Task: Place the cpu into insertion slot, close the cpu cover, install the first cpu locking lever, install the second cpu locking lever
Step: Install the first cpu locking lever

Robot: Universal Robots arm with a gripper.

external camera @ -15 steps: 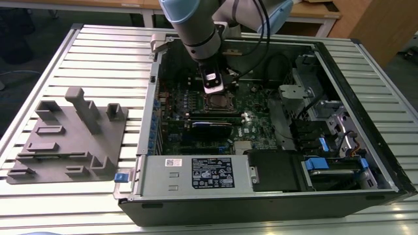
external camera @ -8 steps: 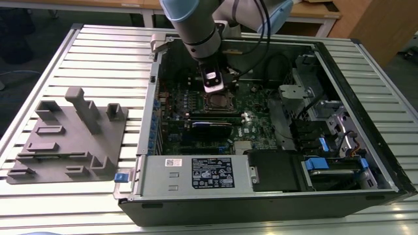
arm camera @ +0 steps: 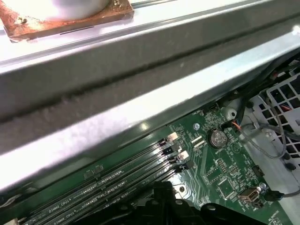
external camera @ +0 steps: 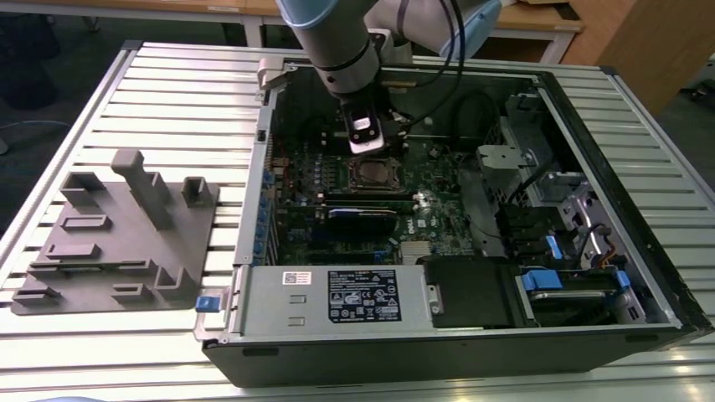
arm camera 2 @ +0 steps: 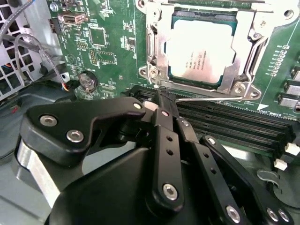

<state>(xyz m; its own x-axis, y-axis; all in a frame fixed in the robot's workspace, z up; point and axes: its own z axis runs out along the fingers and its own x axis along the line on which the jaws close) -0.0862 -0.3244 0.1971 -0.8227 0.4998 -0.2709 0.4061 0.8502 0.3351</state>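
The cpu (arm camera 2: 199, 47), a silver-grey square, lies flat in the insertion slot (external camera: 374, 174) on the green board. The cpu cover (arm camera 2: 244, 51), a silvery frame with a window, is down around the chip. A thin metal locking lever (arm camera 2: 211, 98) runs along the socket edge nearest my gripper. My gripper (arm camera 2: 161, 96) is shut, its black fingertips pressed together at the end of that lever, touching it or nearly so. In the exterior view the gripper (external camera: 366, 144) hangs just behind the socket inside the open computer case.
Black memory slots (arm camera 2: 225, 122) lie between the gripper and the socket. A coin battery (arm camera 2: 87, 80) and loose cables (arm camera 2: 28, 51) sit beside them. The case's metal wall (arm camera: 140, 70) is close by. A labelled power supply (external camera: 335, 293), drive bays (external camera: 570, 243) and a grey fixture (external camera: 117, 234) are also present.
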